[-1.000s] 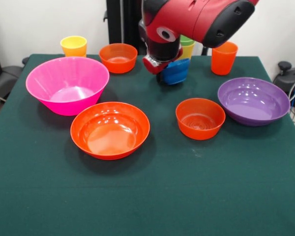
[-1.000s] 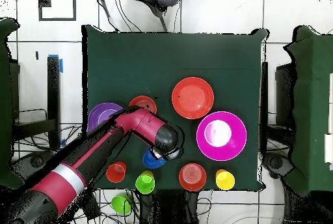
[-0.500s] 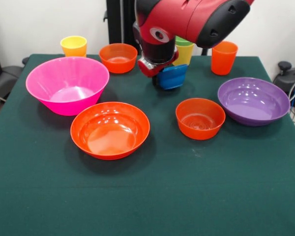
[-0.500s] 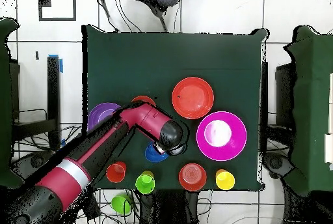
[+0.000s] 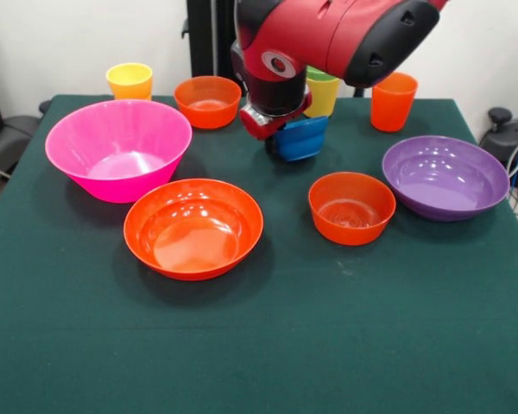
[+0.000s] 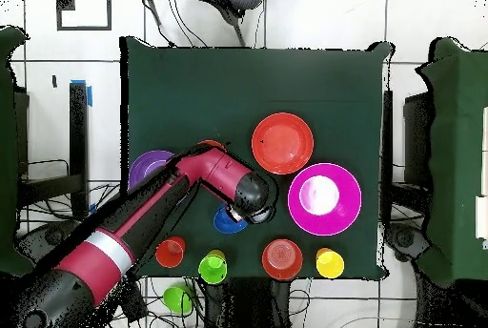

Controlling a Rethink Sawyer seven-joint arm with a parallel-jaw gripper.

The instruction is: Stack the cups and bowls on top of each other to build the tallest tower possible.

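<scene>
Front view: gripper (image 5: 281,142) clamped on small blue bowl (image 5: 300,138), held tilted above table (image 5: 328,328), near 1 yellow cup (image 5: 322,95).

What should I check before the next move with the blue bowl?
1. Grasp: small blue plastic bowl sits tilted at the hand: ok.
2. Grip depth on the rim: hidden by the arm, cannot tell.
3. Base ready: big deep pink plastic bowl upright and empty: ok.
4. Wide orange plastic bowl upright, empty, apart from the pink one: ok.
5. Tower started: nothing stacked yet, not ok.
6. Way across to the pink bowl: looks free above the cloth, ok.
</scene>
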